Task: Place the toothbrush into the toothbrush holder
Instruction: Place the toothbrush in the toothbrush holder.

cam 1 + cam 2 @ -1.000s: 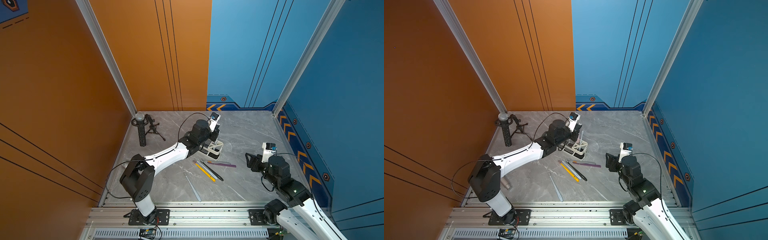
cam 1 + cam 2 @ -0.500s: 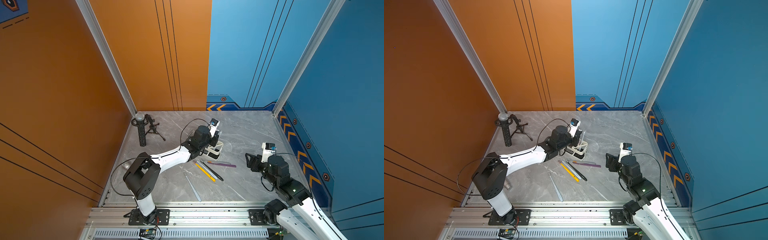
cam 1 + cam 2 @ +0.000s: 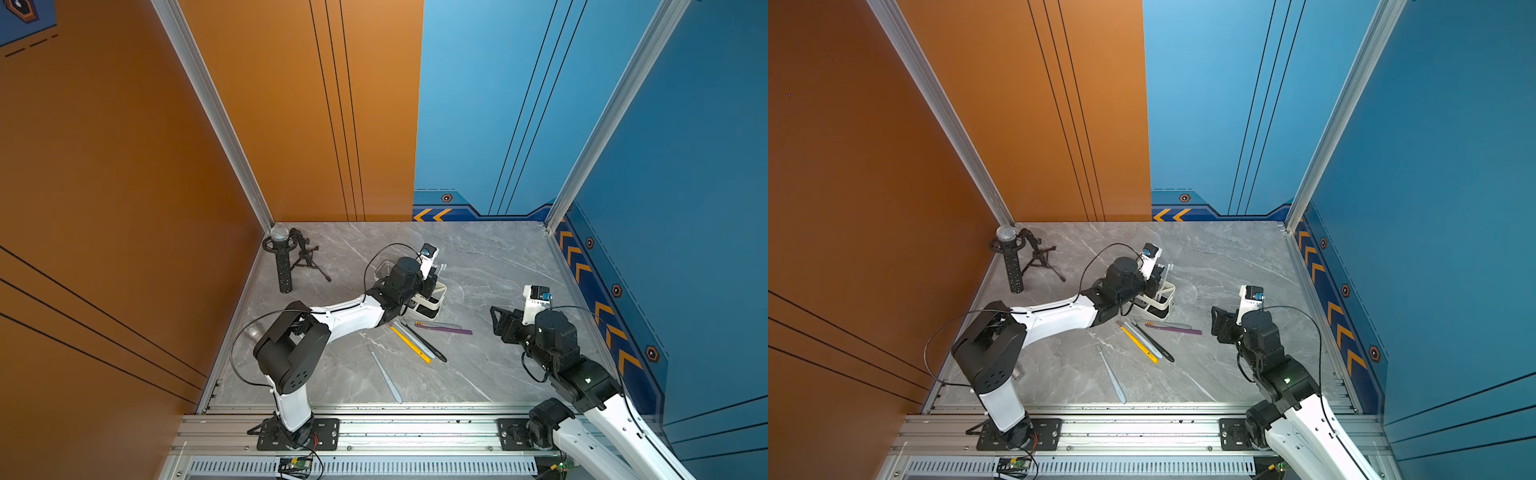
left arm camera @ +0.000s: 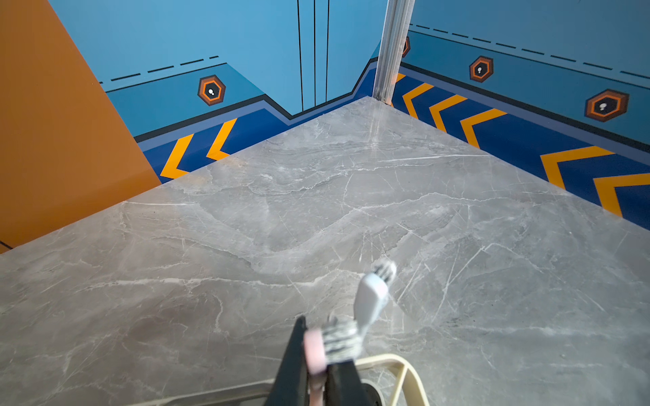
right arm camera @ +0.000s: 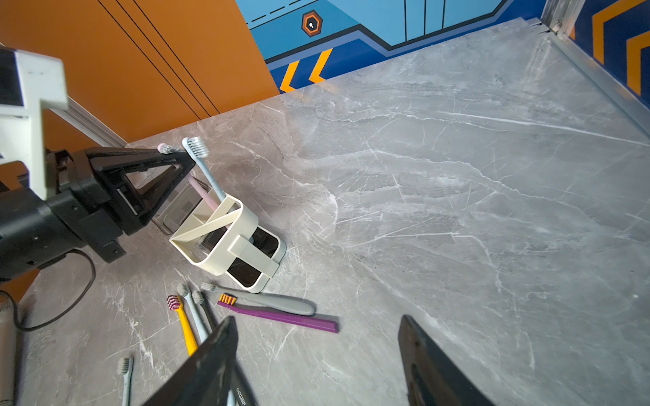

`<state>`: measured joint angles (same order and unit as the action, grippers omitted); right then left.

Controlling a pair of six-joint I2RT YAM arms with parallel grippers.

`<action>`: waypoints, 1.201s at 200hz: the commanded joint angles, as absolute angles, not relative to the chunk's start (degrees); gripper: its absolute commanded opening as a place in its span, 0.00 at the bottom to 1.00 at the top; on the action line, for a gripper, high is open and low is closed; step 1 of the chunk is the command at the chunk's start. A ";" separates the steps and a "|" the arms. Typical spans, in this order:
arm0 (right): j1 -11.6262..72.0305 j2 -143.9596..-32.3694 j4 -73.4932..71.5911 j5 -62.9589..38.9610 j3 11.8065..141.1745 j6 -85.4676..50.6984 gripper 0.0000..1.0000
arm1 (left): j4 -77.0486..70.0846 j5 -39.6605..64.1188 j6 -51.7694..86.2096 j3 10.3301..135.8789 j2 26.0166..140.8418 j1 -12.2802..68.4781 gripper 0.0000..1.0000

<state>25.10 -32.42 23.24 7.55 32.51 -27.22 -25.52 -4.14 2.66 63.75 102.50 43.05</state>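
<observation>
The left gripper (image 4: pixel 316 355) is clamped on the pink toothbrush (image 5: pixel 202 191) just under its bristle head, with the black fingers (image 5: pixel 140 154) pressed against its neck. The brush's long axis is steep, leaning back toward the gripper. Its head is up, and its handle runs down behind the rim of the divided compartment of the white toothbrush holder (image 5: pixel 251 256). The lower end is hidden. A pale blue toothbrush (image 5: pixel 207 176) stands in the same compartment, its head just beside the pink one's.

The holder sits near the middle of the table (image 3: pixel 498 257). A yellow toothbrush (image 3: pixel 411 343), a purple toothbrush (image 5: pixel 281 316) and others lie flat between it and the front edge.

The right gripper (image 3: pixel 500 325) hangs near the right edge, its jaws wide apart and empty.

Compared with a second ago, the left wrist has sunk closer onto the holder. The right arm and the loose brushes are unchanged.
</observation>
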 commanded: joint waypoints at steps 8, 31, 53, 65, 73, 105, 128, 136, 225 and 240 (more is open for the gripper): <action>24.79 -32.65 24.00 6.86 33.78 -26.37 0.73 | -26.86 -6.57 1.11 62.64 104.14 44.08 0.00; 24.79 -32.95 24.03 6.60 33.65 -26.28 0.73 | -27.69 -6.47 1.15 62.22 104.41 43.93 0.00; 24.81 -33.87 24.00 5.20 34.00 -25.44 0.74 | -28.48 -6.19 0.78 61.57 103.91 44.20 0.06; 24.79 -34.60 24.06 4.46 34.21 -25.01 0.73 | -28.76 -6.65 0.33 61.34 103.46 44.42 0.25; 24.79 -35.16 23.91 3.79 34.32 -25.09 0.73 | -28.76 -7.94 0.12 61.50 103.28 44.79 0.28; 25.04 -37.66 23.17 -0.52 35.72 -25.51 0.73 | -28.74 -9.07 -0.59 61.52 101.83 45.58 0.39; 25.86 -39.87 23.58 -2.27 36.52 -24.29 0.73 | -28.74 -9.39 -0.14 61.29 100.37 45.92 0.44; 26.35 -40.68 23.67 -3.01 36.76 -23.87 0.73 | -28.74 -9.63 0.00 61.13 99.68 46.02 0.46; 41.29 -49.63 23.50 -2.59 40.43 -16.71 0.73 | -28.58 -19.77 0.57 53.88 85.97 46.82 0.53; 45.76 -50.96 22.44 -0.71 40.01 -16.15 0.73 | -28.40 -26.38 2.08 50.11 80.16 47.66 0.55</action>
<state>40.40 -49.32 23.38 -2.17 39.03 -19.57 -28.69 -15.90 0.43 54.46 87.90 46.11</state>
